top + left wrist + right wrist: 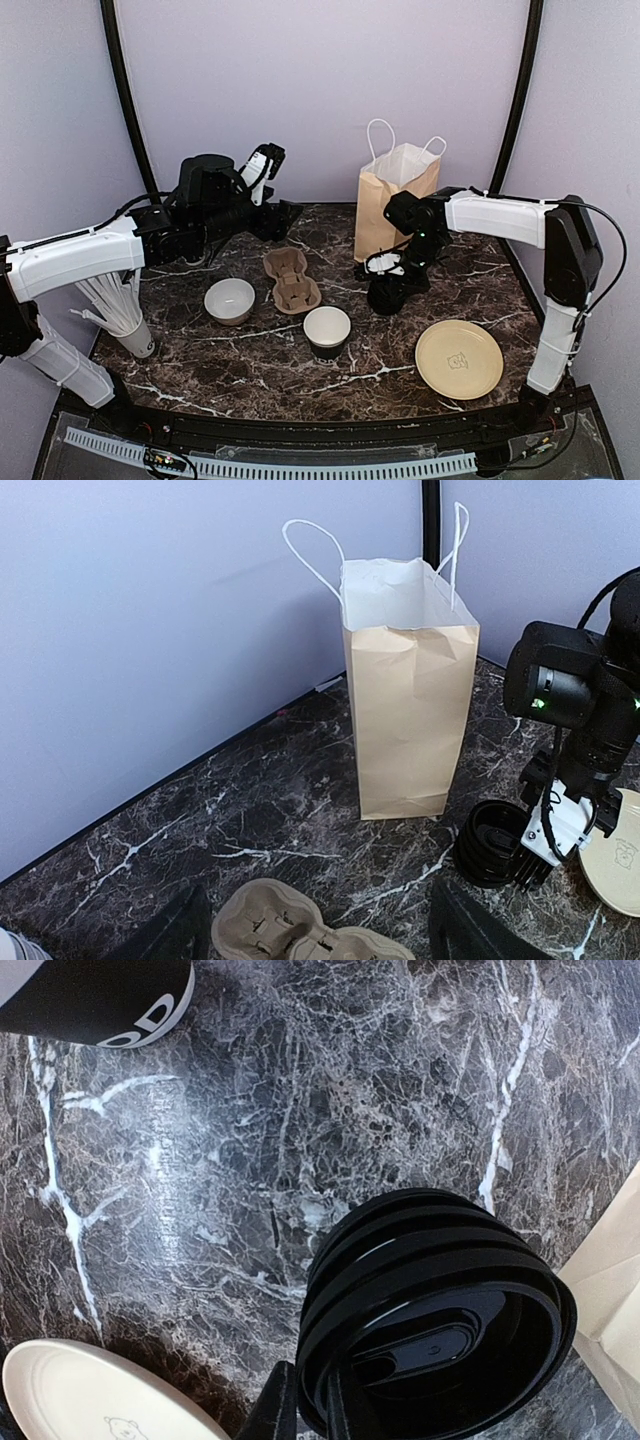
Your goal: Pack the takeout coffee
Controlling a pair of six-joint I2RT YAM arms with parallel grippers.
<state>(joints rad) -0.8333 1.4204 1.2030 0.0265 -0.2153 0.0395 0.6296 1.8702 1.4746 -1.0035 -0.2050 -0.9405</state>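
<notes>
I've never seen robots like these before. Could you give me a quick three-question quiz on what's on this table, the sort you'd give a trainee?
1. True or false: the paper bag is lying flat on its side.
2. What is the right claw reaching down onto? A) the white bowl B) the stack of black lids C) the plate
3. Fill in: the cardboard cup carrier has ____ pockets for cups.

Key: 1 false, it stands upright with its mouth open. 2 B. 3 two.
</notes>
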